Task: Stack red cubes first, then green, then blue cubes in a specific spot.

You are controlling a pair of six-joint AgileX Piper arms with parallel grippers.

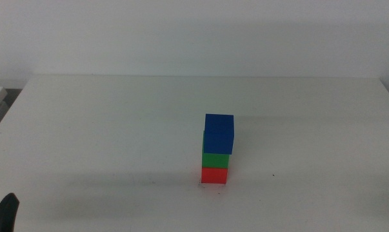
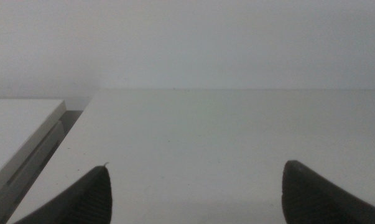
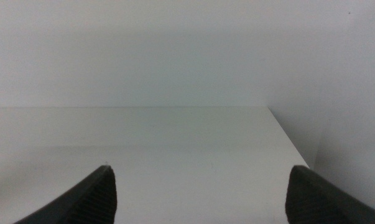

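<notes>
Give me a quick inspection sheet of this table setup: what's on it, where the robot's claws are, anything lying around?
Surface: white table, plain, with a tiny dark speck right of the stack.
Job's things: red cube at the bottom, green cube on it, blue cube on top, sitting slightly off-line.
Clutter: nothing seen.
Grippers: left gripper open and empty, its tip just showing at the middle view's bottom-left corner; right gripper open and empty over the table's right side, out of the middle view.
Cables: nothing seen.
Surroundings: plain pale wall behind; a second white surface beside the table's left edge.
</notes>
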